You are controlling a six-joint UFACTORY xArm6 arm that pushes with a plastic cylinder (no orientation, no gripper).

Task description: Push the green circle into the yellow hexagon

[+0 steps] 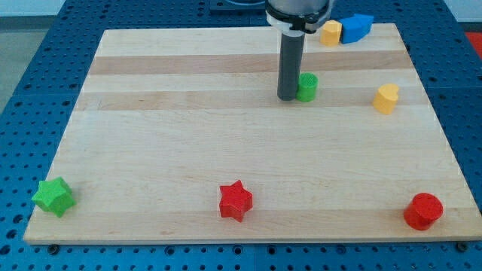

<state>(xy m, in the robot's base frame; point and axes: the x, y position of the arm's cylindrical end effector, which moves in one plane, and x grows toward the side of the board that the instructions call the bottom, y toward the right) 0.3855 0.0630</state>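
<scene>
The green circle [307,87] is a small round block in the upper middle of the wooden board [173,150]. My tip [288,98] stands right against its left side, touching it or nearly so. The yellow hexagon [330,33] sits near the view's top edge, up and to the right of the green circle, with a blue block [356,28] touching its right side. The rod hides part of the green circle's left edge.
A yellow heart-shaped block [386,98] lies to the right of the green circle. A green star [53,196] is at the bottom left, a red star [235,200] at the bottom middle, a red circle [422,211] at the bottom right.
</scene>
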